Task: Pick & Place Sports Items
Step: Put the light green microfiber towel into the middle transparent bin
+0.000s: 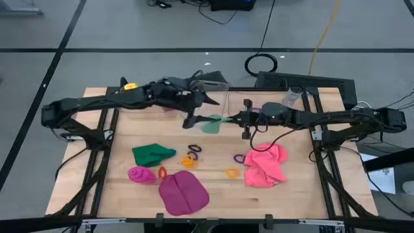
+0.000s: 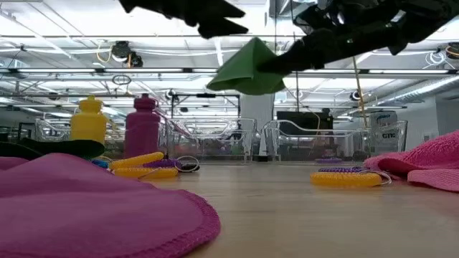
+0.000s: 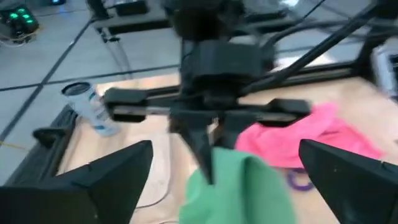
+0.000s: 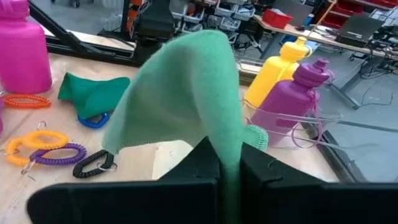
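At the high view's centre, your right gripper point(image 1: 228, 118) clamps its jaws on the soft light-green cloth point(image 1: 212, 123); your left gripper point(image 1: 202, 109) beside it stands open-jawed.

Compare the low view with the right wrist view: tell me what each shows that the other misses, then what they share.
Only the low view: the pink cloth at the table's right, the big magenta cloth up close, and the open left gripper apart from the light green cloth.

Only the right wrist view: the dark green cloth, an orange ring and the magenta bottle.

Both: the light green cloth hanging in the air, the yellow bottle and the purple bottle.
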{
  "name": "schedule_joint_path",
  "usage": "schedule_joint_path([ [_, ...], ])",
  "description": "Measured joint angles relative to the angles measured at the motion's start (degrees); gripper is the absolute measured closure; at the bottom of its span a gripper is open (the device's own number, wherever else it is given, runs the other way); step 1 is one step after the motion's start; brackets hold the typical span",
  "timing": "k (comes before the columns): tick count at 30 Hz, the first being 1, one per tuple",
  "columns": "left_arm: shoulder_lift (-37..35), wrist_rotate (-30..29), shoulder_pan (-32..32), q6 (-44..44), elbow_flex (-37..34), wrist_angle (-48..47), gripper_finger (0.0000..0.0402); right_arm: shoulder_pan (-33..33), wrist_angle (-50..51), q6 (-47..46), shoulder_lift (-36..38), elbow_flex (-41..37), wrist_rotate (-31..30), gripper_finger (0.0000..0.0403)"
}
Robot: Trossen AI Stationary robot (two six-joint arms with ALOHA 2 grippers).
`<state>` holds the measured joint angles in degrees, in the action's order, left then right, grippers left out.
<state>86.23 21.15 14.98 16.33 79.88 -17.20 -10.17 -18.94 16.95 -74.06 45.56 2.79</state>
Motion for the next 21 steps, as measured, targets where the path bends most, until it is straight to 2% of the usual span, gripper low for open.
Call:
schedule_joint_path([
  [5, 1.0, -1.8, -1.5, 0.1, 0.0, 0.1, 0.0059, 0.0, -0.8, -1.1, 0.0, 0.0, 0.0, 0.0403],
  [12, 5.5, -2.7, -2.7, 0.0, 0.0, 4.0, 0.0081, 0.0, -1.0, -1.3, 0.0, 0.0, -3.0, 0.0403],
  [18, 6.6, -11.6, -2.9, 0.4, 0.0, 5.6, 0.0103, 0.0, -0.9, -1.3, 0.0, 0.0, -3.0, 0.0403],
  [21, 6.7, -12.5, -2.8, -0.9, 0.0, 5.8, 0.0111, 0.0, -0.9, -1.3, 0.0, 0.0, -2.9, 0.0403],
])
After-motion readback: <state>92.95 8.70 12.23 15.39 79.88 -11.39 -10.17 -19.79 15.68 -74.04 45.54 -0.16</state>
